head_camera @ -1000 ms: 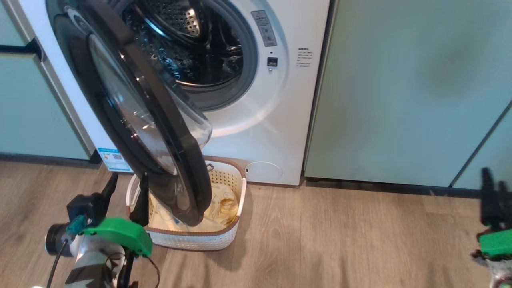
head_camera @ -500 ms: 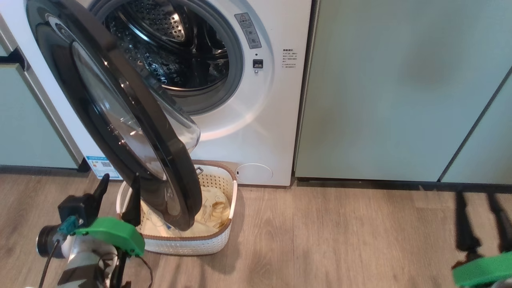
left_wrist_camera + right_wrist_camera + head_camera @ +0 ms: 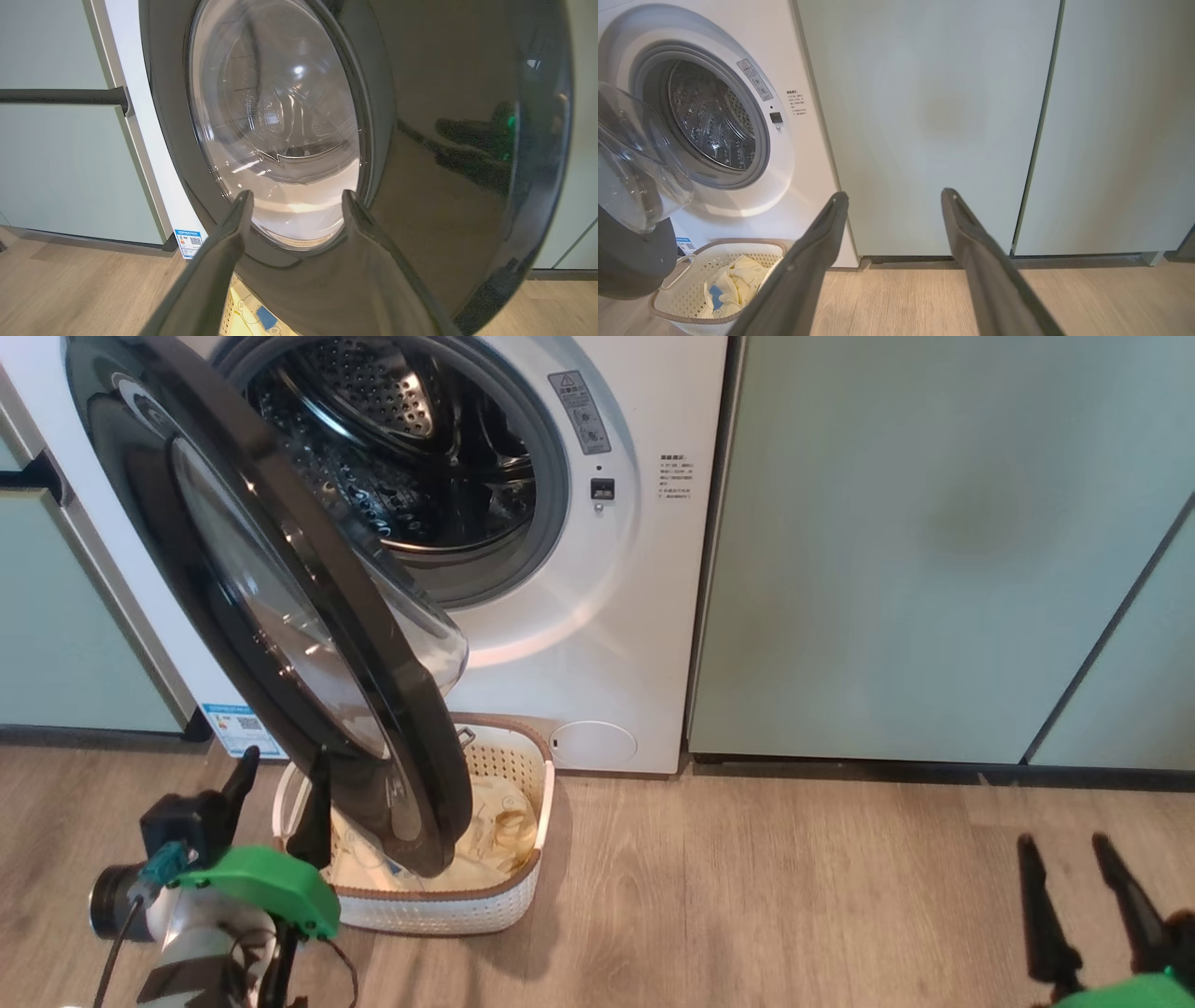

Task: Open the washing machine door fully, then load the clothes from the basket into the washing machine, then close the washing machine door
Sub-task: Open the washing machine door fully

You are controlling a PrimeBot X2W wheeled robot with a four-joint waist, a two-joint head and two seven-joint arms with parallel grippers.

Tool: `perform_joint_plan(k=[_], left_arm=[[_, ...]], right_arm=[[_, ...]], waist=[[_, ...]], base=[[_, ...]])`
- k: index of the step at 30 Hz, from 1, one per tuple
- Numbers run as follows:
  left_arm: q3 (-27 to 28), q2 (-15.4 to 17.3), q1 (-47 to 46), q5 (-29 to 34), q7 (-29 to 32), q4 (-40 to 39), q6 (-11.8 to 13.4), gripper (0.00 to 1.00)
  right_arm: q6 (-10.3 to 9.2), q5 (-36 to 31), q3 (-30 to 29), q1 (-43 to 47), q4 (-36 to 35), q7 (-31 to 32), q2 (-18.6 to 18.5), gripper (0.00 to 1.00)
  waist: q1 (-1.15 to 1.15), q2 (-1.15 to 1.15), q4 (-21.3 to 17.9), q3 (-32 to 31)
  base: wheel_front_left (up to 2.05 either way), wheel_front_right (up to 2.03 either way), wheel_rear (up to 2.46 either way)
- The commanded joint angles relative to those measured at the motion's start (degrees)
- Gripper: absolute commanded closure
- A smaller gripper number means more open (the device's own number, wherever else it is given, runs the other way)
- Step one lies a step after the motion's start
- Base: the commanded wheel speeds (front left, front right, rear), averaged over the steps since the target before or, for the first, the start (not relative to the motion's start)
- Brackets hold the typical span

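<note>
Right gripper [image 3: 1062, 840] has dropped lower, open and empty, while the open left gripper [image 3: 286, 756] sits by the washing machine door [image 3: 280, 607], probably to swing it off the basket [image 3: 448, 910].

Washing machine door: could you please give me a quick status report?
Left gripper open, facing washing machine door outer side; right gripper open, over floor. Door part open. Clothes in basket, door overhanging them.
</note>
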Motion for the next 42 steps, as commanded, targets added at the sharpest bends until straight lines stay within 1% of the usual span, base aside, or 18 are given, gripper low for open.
perform_joint_plan(k=[1, 10, 26, 27, 28, 29, 30, 36, 42], left_arm=[[1.56, 1.76, -2.53, -0.56, -0.31, -1.52, -0.04, 0.00], [1.46, 1.65, -2.38, -0.72, -0.31, -1.53, -0.04, 0.00], [0.38, 1.86, -2.38, -1.05, -0.31, -0.87, -0.04, 0.00], [0.44, 1.82, -2.38, -1.13, -0.31, -0.88, -0.04, 0.07], [0.52, 1.77, -2.32, -1.26, -0.31, -0.77, -0.04, 0.34], [0.60, 1.75, -2.28, -1.31, -0.31, -0.74, -0.04, 0.64], [1.01, 1.71, -2.32, -1.30, -0.31, -1.10, -0.04, 0.99], [4.50, 1.48, -2.75, -1.67, -0.31, -3.52, 0.15, 1.00], [10.44, 1.20, -5.50, -2.96, -0.31, -10.69, 2.18, 1.00]], right_arm=[[0.01, -0.74, 0.50, -0.76, -1.32, -0.54, -0.67, 0.00], [0.01, -1.23, -0.08, -0.73, -0.82, -0.54, -0.01, 0.00], [0.01, -1.77, 0.88, -1.17, -0.21, -0.54, -0.67, 0.00], [0.01, -1.77, 0.87, -1.22, -0.13, -0.54, -0.64, 0.00], [0.01, -1.76, 0.84, -1.25, -0.07, -0.54, -0.60, 0.00], [0.01, -1.73, 0.81, -1.26, -0.02, -0.54, -0.57, 0.00], [0.01, -1.69, 0.78, -1.27, 0.01, -0.54, -0.54, 0.00], [0.01, -1.50, 0.81, -1.40, 0.16, -0.54, -0.52, 0.00], [0.01, -1.36, 0.73, -1.25, 0.32, -0.54, -0.36, 0.00]], waist=[[0.00, 0.00, -0.05, -0.02], [0.00, 0.00, -0.27, -0.09], [0.00, 0.00, 0.62, -0.21], [0.00, 0.00, 0.70, -0.22], [0.00, 0.00, 0.77, -0.24], [0.00, 0.00, 0.84, -0.24], [0.00, 0.00, 0.91, -0.22], [0.00, 0.00, 1.18, -0.08], [0.00, 0.00, 1.70, -0.10]], base=[[0.00, 0.00, 0.00], [0.00, 0.00, 0.00], [0.00, 0.00, 0.00], [0.00, 0.00, 0.00], [0.00, 0.00, 0.00], [0.00, 0.00, 0.00], [0.00, 0.00, 0.00], [0.00, 0.00, 0.00], [0.00, 0.00, 0.00]])
